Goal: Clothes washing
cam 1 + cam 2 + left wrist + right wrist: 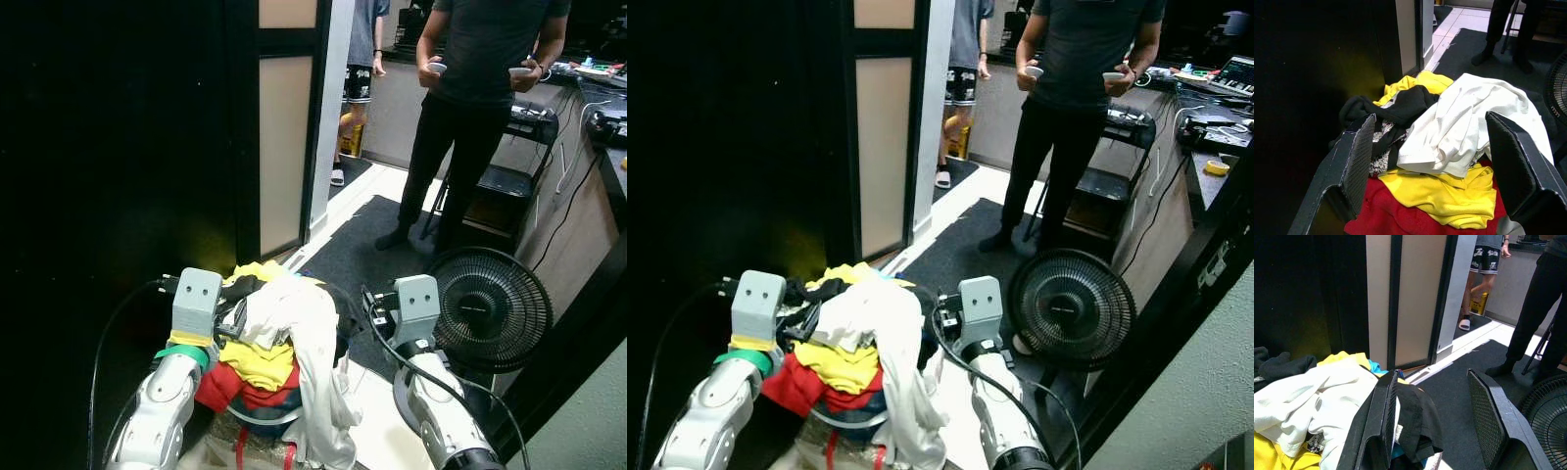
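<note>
A heap of clothes [279,357] sits nearest, between the two arms, with a white garment [309,333] draped over yellow [260,362] and red [230,387] pieces. The left gripper [1425,161] hangs over the heap's left side, jaws apart. The right gripper [1437,416] is at its right edge, jaws apart too. A black fan [490,308] stands right; two people stand far off [470,108].

Basket [257,419] under heaped clothes [284,333]

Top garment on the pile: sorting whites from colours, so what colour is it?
White, clearest in the left wrist view.
</note>
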Controlling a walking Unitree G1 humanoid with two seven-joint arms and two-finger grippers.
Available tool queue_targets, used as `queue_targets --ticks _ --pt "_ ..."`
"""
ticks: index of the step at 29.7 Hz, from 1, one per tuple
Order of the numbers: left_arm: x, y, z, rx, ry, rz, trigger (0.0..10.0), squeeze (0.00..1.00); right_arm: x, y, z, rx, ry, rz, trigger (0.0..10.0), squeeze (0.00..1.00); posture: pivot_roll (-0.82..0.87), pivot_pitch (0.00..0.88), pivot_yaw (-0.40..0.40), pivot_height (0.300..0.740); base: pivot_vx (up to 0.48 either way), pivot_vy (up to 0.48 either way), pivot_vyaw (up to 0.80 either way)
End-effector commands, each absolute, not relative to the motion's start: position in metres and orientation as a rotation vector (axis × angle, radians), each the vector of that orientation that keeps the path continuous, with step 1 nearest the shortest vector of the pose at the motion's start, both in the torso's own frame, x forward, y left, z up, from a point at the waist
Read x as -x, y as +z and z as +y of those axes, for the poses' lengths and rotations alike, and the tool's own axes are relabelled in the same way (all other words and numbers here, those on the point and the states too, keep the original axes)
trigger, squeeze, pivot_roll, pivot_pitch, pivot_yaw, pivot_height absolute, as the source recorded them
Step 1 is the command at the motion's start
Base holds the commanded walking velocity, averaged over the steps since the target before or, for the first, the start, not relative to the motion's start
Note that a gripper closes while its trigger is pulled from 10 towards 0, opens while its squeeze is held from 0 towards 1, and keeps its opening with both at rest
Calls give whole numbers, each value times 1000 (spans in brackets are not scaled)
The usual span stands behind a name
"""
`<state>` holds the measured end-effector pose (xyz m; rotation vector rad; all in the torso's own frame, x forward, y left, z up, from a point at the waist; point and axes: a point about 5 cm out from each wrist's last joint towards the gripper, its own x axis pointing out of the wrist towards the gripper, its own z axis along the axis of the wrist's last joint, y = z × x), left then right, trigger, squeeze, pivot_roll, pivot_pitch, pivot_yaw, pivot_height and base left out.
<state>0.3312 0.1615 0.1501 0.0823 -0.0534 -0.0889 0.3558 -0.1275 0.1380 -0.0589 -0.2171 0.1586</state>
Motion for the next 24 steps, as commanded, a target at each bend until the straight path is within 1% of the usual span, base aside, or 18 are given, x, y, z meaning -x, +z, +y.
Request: queue_targets --ticks 1,24 --pt "-331 143 162 -80 -88 -23 10000 0 -355 134 -127 57 153 -200 10000 0 2 19 15 740 0 0 0" --pt "-328 139 162 -88 -95 -10 10000 0 -354 132 -127 57 153 -196 10000 0 2 19 17 740 0 0 0"
